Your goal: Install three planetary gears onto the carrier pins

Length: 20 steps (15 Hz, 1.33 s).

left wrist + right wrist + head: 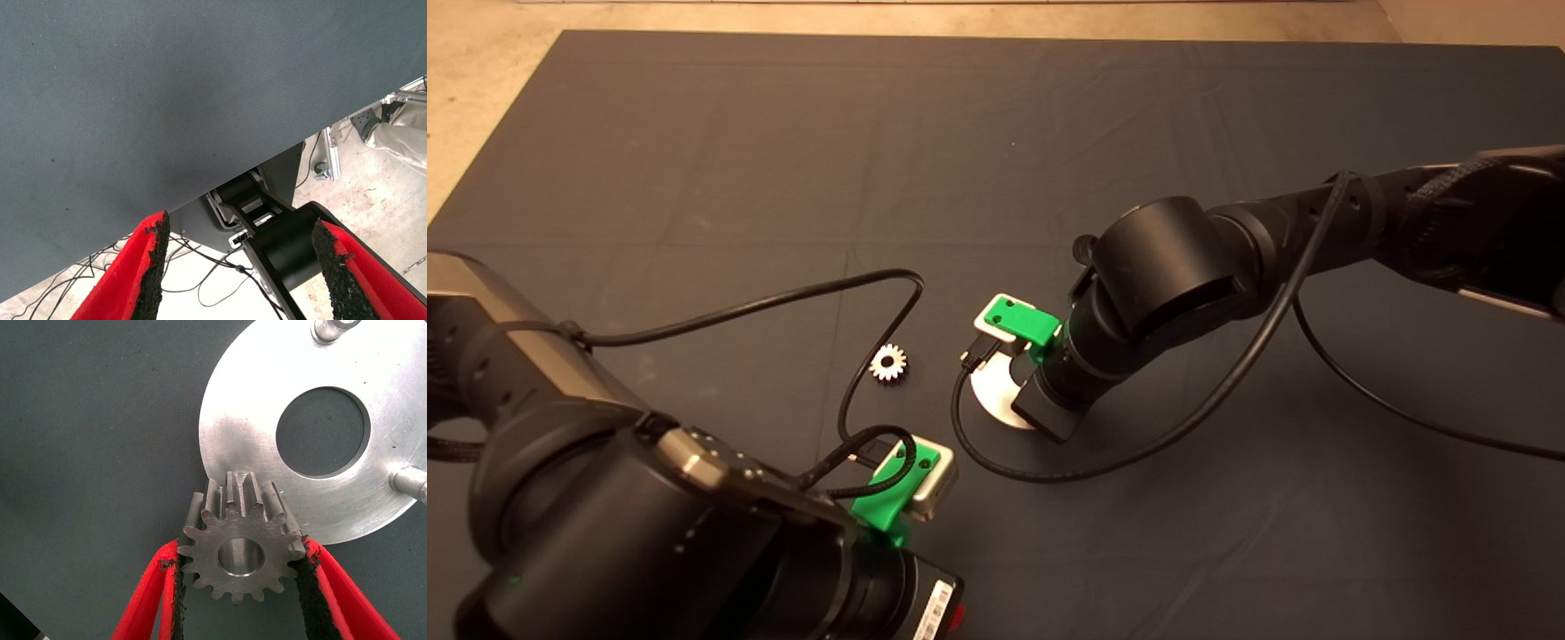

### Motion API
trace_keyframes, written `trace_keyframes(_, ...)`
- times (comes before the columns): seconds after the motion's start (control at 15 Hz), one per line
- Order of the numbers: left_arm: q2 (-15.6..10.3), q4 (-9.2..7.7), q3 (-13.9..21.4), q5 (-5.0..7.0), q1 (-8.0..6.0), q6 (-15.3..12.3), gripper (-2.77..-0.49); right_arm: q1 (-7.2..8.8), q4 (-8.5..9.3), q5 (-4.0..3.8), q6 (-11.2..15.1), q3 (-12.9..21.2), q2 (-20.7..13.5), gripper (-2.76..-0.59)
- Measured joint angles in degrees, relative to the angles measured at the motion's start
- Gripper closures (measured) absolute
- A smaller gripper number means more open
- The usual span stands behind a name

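Gear clamped between the red fingers of the right claw, bore facing the wrist camera, teeth gripped on both flanks. Held just over the rim of the carrier disc, lying flat on the dark mat of the desk. Two carrier pins visible in the right wrist view, one at the far rim and one at the side; both bare. Third pin not visible, possibly hidden behind the held gear; cannot tell. In the head view, right claw poised above the disc, mostly covering it. Second gear loose on the mat, near the disc on the left side, apart from it. Third gear not seen in any view. Left claw parked at the near left edge of the mat, fingers apart, nothing between them; a person's leg and cables on the floor beyond the mat edge. Judged stage: first gear in hand, no pin loaded yet. For a clean fit: bore axis to be brought parallel to the chosen pin, centred over its tip before any descent. Slow lowering advised, with slight wobble if the bore catches. Release only once seated flat on the disc. Risk: tilt in the grip, jamming on the pin or sliding the loose disc.
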Motion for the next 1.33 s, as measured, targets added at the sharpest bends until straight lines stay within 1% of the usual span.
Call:
trace_keyframes(0.07, 0.0, 0.00, 0.0, 0.02, 0.00, 0.0, -1.47, -0.01, 0.06, -0.02, -0.4, -0.2, 0.0, -0.94)
trace_keyframes(0.4, 0.0, 0.00, 0.0, 0.02, -0.13, 0.0, -1.47, -0.01, 0.17, -0.05, -4.6, -2.9, 0.0, -0.94)
trace_keyframes(0.53, 0.0, 0.02, 0.0, 0.02, -0.13, 0.0, -1.47, -0.31, 0.17, -0.02, -5.7, -3.6, 0.0, -0.93)
trace_keyframes(0.67, 0.0, 0.02, 0.0, 0.02, -0.13, 0.0, -1.47, -0.64, 0.17, -0.05, -6.3, -4.0, 0.4, -0.93)
trace_keyframes(0.87, -0.1, 0.02, 0.0, 0.02, -0.13, 0.0, -1.47, -0.64, 0.17, -0.05, -7.1, -4.2, 1.1, -0.93)
trace_keyframes(1.33, -0.2, 0.02, 0.0, 0.02, -0.20, 0.0, -1.47, -0.88, 0.20, 0.00, -7.5, -4.2, 1.9, -0.93)
